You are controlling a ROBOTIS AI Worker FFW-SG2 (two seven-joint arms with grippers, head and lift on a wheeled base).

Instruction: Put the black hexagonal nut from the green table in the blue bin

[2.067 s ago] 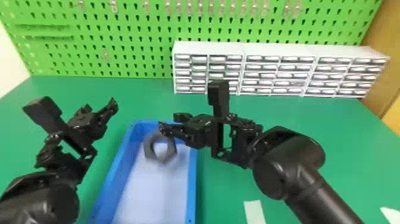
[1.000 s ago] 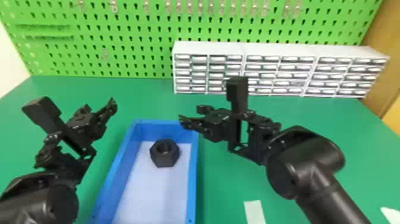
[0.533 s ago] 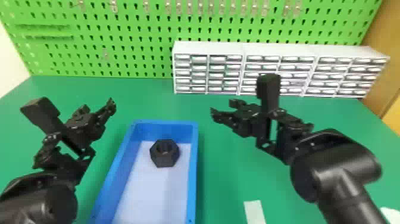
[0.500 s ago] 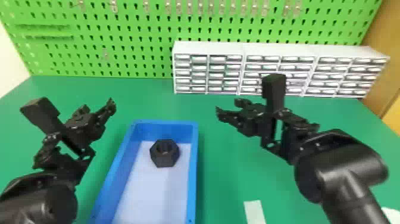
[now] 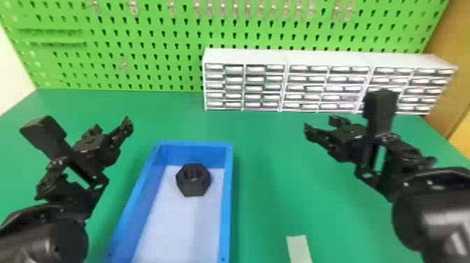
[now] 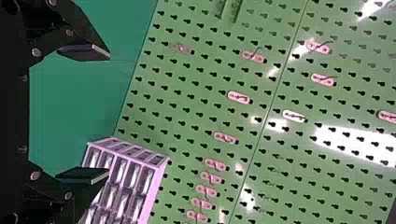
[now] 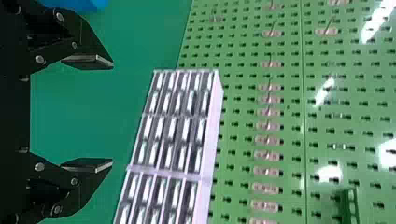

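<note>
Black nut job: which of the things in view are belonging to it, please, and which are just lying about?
For the job:
- nut, in the bin
- blue bin
- green table

Just about:
- drawer units
- pegboard
- pale strip

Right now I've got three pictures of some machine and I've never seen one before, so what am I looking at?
It is a robot with two black arms. One picture looks down from its head; the other two come from its wrists and are turned sideways. The left gripper and right gripper each have two flat fingers, standing open and holding nothing. Between them in the head view, a blue bin sits on a green table, with a black hexagonal nut inside. To the bin's right lies a pale strip. Behind stand white drawer units and a green pegboard.
</note>
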